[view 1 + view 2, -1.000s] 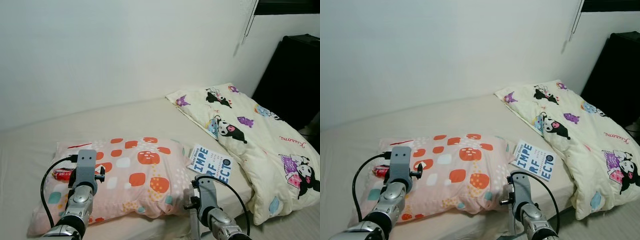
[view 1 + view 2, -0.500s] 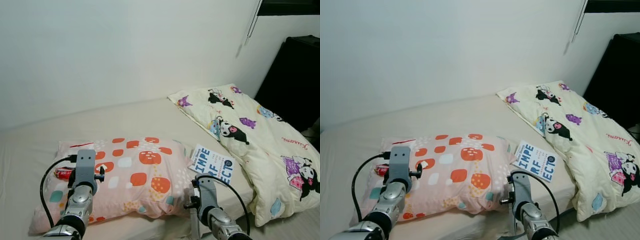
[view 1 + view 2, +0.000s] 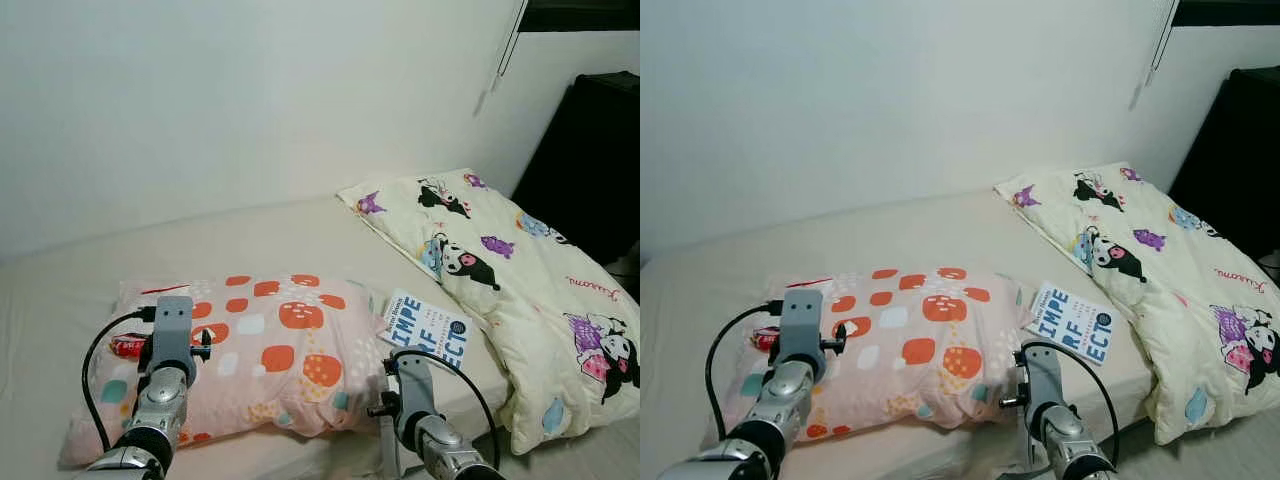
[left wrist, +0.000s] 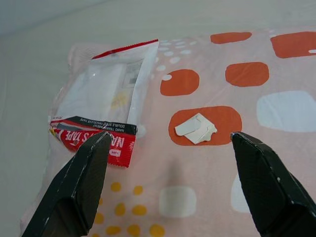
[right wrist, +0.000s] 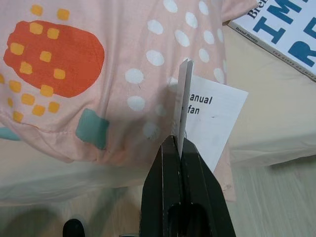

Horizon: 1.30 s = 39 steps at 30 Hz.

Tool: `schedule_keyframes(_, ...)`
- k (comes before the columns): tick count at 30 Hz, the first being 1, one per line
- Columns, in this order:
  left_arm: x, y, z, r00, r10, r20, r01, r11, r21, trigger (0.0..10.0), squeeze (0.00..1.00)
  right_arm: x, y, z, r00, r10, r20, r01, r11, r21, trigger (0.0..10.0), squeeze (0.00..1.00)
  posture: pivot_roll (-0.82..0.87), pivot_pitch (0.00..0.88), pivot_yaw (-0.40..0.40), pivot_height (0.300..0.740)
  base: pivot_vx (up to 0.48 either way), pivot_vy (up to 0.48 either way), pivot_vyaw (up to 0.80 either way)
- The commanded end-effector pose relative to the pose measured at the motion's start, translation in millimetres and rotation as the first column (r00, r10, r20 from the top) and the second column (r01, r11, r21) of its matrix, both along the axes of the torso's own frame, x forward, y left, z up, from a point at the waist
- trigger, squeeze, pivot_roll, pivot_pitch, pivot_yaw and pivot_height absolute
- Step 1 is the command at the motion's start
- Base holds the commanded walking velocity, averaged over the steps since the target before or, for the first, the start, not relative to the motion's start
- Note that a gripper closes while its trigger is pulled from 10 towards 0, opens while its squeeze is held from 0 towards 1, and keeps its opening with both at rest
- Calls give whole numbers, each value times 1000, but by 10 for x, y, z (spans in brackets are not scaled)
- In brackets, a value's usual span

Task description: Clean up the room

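Soft, even, diffuse room light with no glare; the white wall is evenly lit and the dark cabinet lacks detail. Head views are sharp, without motion blur. Wrist views are bright, with the near black fingers slightly soft.

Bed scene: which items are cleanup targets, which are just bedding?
Cleanup targets: tape packet, torn paper scrap, manual booklet pinched in the right pincer, book.

Just there: spotted pillow, cartoon-print duvet, mattress.
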State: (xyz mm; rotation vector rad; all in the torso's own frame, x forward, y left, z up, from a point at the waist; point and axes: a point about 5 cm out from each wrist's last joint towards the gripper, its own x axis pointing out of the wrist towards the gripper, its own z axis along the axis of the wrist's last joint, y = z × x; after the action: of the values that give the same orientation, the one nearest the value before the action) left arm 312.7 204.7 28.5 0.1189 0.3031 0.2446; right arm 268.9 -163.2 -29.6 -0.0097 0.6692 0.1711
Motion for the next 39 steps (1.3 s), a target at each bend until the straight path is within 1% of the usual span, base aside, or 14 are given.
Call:
schedule_keyframes(1, 40, -61, 33, 1000, -13, 14, 14, 1000, -15, 10000, 0, 58, 8, 50, 1000, -10, 25, 9, 1000, 9, 10000, 0, -23, 0, -40, 740, 0, 0, 0)
schedule_keyframes(7, 56, -71, 49, 1000, -15, 17, 15, 1000, -16, 10000, 0, 85, -3, 75, 999, -18, 37, 18, 1000, 13, 10000, 0, -22, 4, -39, 740, 0, 0, 0)
schedule_keyframes(12, 39, -82, 31, 1000, -19, 16, 19, 1000, -19, 10000, 0, 79, -8, 66, 999, -20, 28, 20, 1000, 9, 10000, 0, -25, 1, -37, 740, 0, 0, 0)
schedule_keyframes(22, 21, -99, 3, 1000, -28, 4, 28, 999, -18, 10000, 0, 58, 5, 48, 1000, -14, 18, 14, 1000, 12, 10000, 0, -22, 13, -38, 740, 0, 0, -727)
schedule_keyframes(36, 39, -129, 15, 999, -44, 6, 44, 999, -18, 10000, 0, 64, 22, 53, 1000, -5, 23, 5, 1000, 10, 10000, 0, -18, 0, -33, 740, 0, 0, -727)
schedule_keyframes(39, 39, -148, 12, 998, -59, 5, 59, 998, -25, 10000, 0, 71, 21, 61, 999, -5, 33, 4, 1000, 10, 10000, 0, -20, 0, -33, 740, 0, 0, 0)
